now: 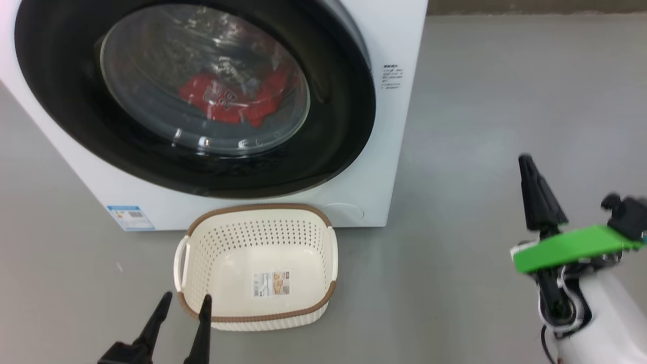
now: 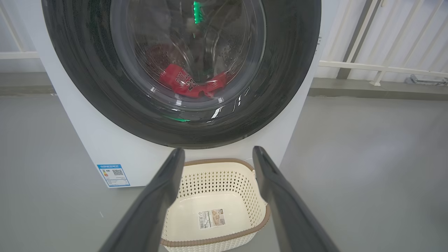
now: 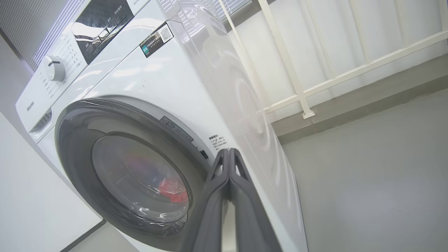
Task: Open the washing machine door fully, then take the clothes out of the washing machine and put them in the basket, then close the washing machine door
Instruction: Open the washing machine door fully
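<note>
Washing machine door (image 1: 343,126) untouched: left hand (image 2: 217,150) spread wide, empty; right hand (image 3: 229,150) pinched together, empty.

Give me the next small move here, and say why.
Probably ease the right gripper, fingers pressed together, toward the right edge of the washing machine door. The door looks closed, with the red clothes behind its glass. In the right wrist view that gripper points at that edge, while the open left gripper hangs low by the basket.
</note>
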Robot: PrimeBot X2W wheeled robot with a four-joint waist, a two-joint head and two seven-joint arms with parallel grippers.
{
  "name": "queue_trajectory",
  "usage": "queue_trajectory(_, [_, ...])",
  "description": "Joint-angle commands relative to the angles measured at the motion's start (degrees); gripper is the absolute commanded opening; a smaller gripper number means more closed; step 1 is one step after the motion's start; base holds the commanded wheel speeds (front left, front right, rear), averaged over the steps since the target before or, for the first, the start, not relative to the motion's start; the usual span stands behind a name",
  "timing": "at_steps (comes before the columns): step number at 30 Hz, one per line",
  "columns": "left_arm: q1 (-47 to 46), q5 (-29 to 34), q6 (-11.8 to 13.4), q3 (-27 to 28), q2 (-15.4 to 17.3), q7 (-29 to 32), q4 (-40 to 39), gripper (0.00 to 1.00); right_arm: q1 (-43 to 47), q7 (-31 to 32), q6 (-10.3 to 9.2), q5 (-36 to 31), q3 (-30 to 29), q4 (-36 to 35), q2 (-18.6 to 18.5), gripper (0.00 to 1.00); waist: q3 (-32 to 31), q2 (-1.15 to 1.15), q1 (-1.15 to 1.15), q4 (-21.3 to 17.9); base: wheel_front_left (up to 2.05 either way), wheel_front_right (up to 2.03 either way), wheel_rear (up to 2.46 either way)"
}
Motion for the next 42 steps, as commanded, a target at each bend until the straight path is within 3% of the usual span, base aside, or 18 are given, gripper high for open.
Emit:
queue_trajectory(1, [-2.85,-0.32,-0.32,1.48,0.11,-0.70,-1.20,1.00,-3.70,-0.36,0.03,0.75,1.92,-0.61,-1.30,0.00,2.14,0.00,0.00,1.71,0.00,0.00,0.00])
queue_trajectory(13, [-7.43,-1.78,-0.32,-1.17,-0.35,-0.70,-1.37,1.00,-18.77,-0.05,0.03,12.54,8.40,6.00,-6.04,0.00,8.24,0.00,0.00,6.62,0.00,0.00,0.00])
queue_trajectory(22, [-10.70,-3.02,-0.32,-2.12,-0.47,-0.70,-1.61,1.00,-29.52,4.37,0.03,24.13,13.36,6.66,-9.00,0.00,12.62,0.00,0.00,8.80,0.00,0.00,0.00])
queue_trajectory(32, [-13.48,-4.10,-0.32,-3.25,-0.40,-0.70,-1.79,1.00,-37.98,17.67,0.03,39.82,13.52,7.02,-10.97,0.00,16.52,0.00,0.00,10.59,0.00,0.00,0.00])
queue_trajectory(42, [-15.32,-4.76,-0.32,-4.74,-0.29,-0.70,-1.75,1.00,-43.78,32.95,0.03,46.87,13.78,11.88,-13.03,0.00,19.05,0.00,0.00,11.93,0.00,0.00,0.00])
